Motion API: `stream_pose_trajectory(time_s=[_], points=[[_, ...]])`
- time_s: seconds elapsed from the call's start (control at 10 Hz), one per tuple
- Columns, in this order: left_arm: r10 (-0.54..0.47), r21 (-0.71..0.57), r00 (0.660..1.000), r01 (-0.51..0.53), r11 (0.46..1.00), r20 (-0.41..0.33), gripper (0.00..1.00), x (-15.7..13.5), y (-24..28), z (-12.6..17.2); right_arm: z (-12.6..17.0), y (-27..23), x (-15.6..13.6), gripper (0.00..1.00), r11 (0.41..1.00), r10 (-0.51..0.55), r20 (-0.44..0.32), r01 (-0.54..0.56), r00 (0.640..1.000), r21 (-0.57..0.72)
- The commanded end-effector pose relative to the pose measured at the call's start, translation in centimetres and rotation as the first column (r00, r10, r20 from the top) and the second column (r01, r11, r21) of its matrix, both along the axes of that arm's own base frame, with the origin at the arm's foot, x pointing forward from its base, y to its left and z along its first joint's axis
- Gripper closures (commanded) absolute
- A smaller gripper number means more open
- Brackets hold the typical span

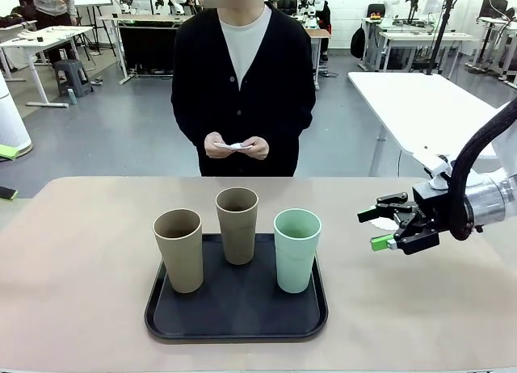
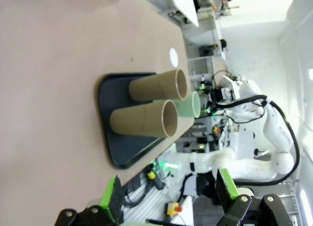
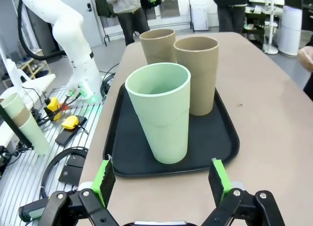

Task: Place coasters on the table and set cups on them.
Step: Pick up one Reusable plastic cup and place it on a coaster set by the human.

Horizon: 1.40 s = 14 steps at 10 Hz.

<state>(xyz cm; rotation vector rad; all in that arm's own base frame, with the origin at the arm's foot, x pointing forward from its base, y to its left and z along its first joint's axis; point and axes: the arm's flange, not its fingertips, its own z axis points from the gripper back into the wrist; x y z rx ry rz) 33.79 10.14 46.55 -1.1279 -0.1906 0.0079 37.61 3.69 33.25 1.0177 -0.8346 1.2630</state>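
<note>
While person's hands [image 1: 236, 148] hold coasters [image 1: 233, 145], three cups [image 1: 237, 225] on a tray [image 1: 234, 326]; left gripper [image 2: 168, 192], right gripper [image 1: 376, 228] agape, empty.

Table [image 1: 81, 268]: large, beige-tan, flat top with rounded corners, across the whole near scene.
Left tan cup [image 1: 178, 249]: tall, tapered, matte, no handle; upright, mouth up, near left on the black tray [image 1: 234, 334].
Middle tan cup [image 1: 237, 225]: same make, upright, farther back on the tray, between the other two.
Green cup [image 1: 296, 250]: pale mint, upright, near right on the tray.
Coasters [image 1: 234, 145]: white paper, one on the table by the right gripper, the rest held between the person's hands [image 1: 216, 145] beyond the far edge; number unclear.
</note>
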Motion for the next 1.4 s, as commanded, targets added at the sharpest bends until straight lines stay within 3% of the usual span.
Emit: stream_pose_trajectory(time_s=[0.0,0.5,0.7,1.0,1.3], points=[[-0.001,-0.007,1.000,0.001,1.000,0.008,0.00,0.0,0.1,0.2,0.2,-0.2,0.0,0.00,1.000,-0.006,0.005,0.006,1.000,0.005],[-0.001,-0.007,1.000,0.001,1.000,0.008,0.00,0.0,0.1,0.2,0.1,-0.3,0.0,0.00,1.000,-0.007,0.002,0.007,1.000,-0.002],[-0.001,-0.007,1.000,0.001,1.000,0.008,0.00,0.0,0.1,0.2,-1.9,0.4,0.6,0.00,0.994,0.032,0.083,-0.040,0.996,0.105],[-0.001,-0.007,1.000,0.001,1.000,0.008,0.00,0.0,0.1,0.2,-4.5,2.5,1.0,0.00,0.992,0.031,0.178,-0.052,0.984,0.112],[-0.001,-0.007,1.000,0.001,1.000,0.008,0.00,0.0,0.1,0.2,-6.5,4.6,1.4,0.00,0.993,0.014,0.152,-0.032,0.988,0.116]])
